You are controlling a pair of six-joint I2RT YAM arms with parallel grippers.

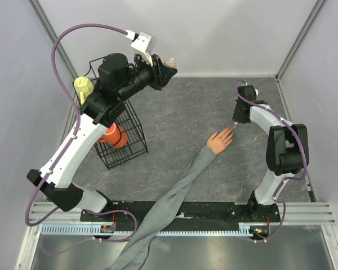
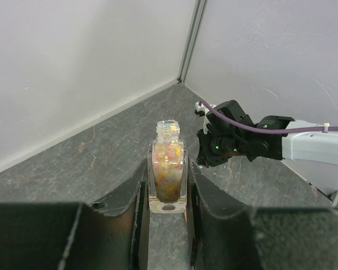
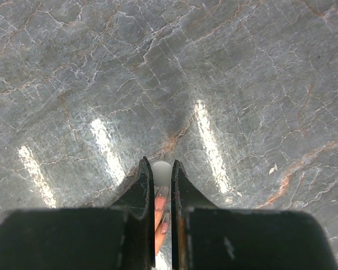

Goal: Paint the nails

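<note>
View from above: a small peach mannequin hand (image 1: 218, 140) lies palm-down on a grey, marble-patterned tabletop (image 1: 174, 112), and I use it as my reference throughout. Its long grey sleeve (image 1: 183, 183) trails from the wrist back toward the arm bases. The nails (image 3: 164, 227) sit at its fingertips, tiny and reddish-pink, visible most clearly in the right wrist view. My right hand (image 3: 161, 169) hovers just over those fingertips. Its fingers are almost together, clamped on a small pale round thing I take to be the brush cap (image 3: 161, 173). I cannot make out the bristles. My left hand (image 2: 168, 169) is raised well away from the mannequin hand, toward the far left. It is clamped on the flat sides of an uncapped glass polish bottle (image 2: 168, 183), held upright. A black wire basket (image 1: 129, 132) stands to the mannequin hand's left. I judge the nails hard, smooth and far too small to grasp, so only the brush tip should touch them. The mannequin hand looks light and may slide under a sideways push, and the soft sleeve would not anchor it. If it needs steadying, I would hold it at the wrist.
</note>
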